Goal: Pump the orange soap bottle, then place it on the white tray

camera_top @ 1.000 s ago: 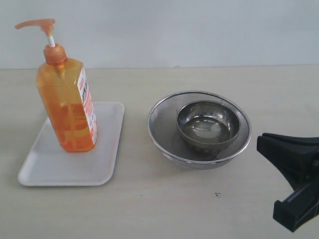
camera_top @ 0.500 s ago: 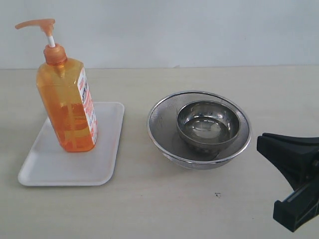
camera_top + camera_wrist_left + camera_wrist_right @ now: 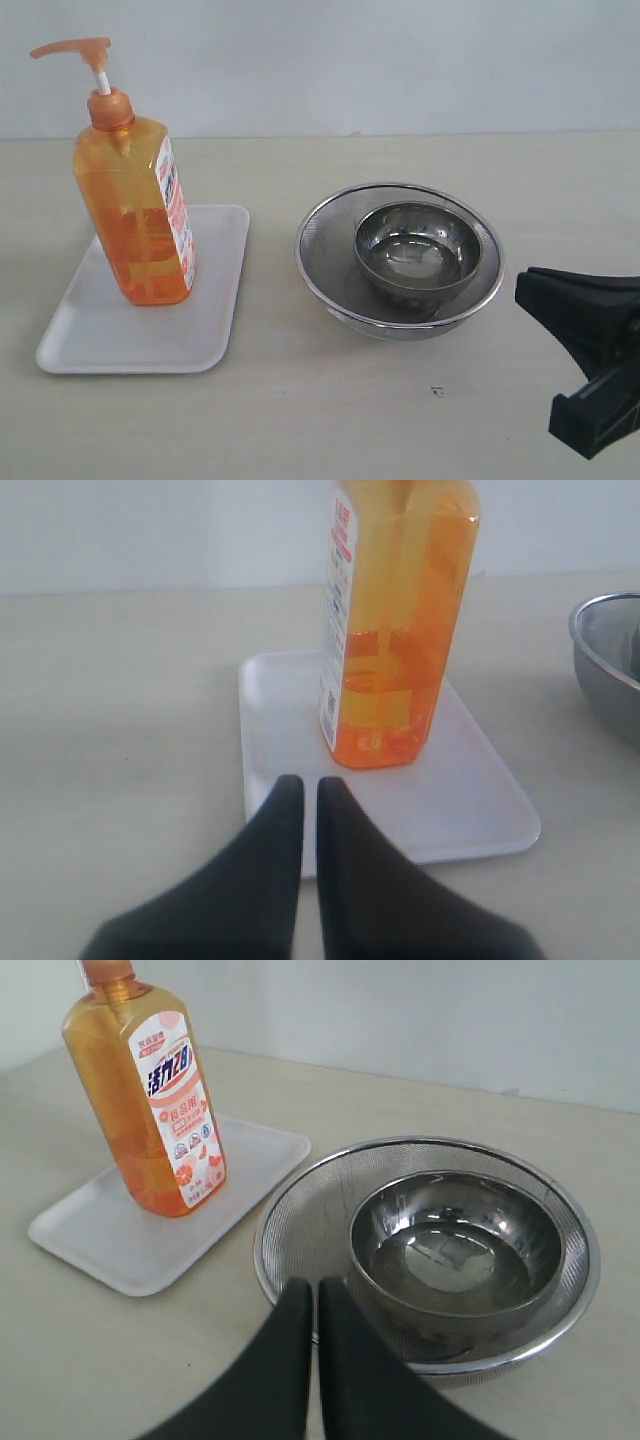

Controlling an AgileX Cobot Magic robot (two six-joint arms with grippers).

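Observation:
The orange soap bottle (image 3: 135,220) stands upright on the white tray (image 3: 100,345) at the left of the table, pump head (image 3: 75,48) up on its white stem. In the left wrist view the bottle (image 3: 395,630) rests on the tray (image 3: 470,800), and my left gripper (image 3: 308,785) is shut and empty, hovering over the tray's near rim, a short way from the bottle's base. My right gripper (image 3: 314,1288) is shut and empty in front of the steel bowls, far from the bottle (image 3: 150,1100). Its black body (image 3: 590,320) shows at the right edge of the exterior view.
A round steel mesh strainer (image 3: 325,260) with a smaller steel bowl (image 3: 418,250) inside it sits right of the tray, in the middle of the table. A pale wall runs behind the table's far edge.
The black lower part of the right arm has shifted very slightly at the right edge. Bottle, tray and bowls have not moved.

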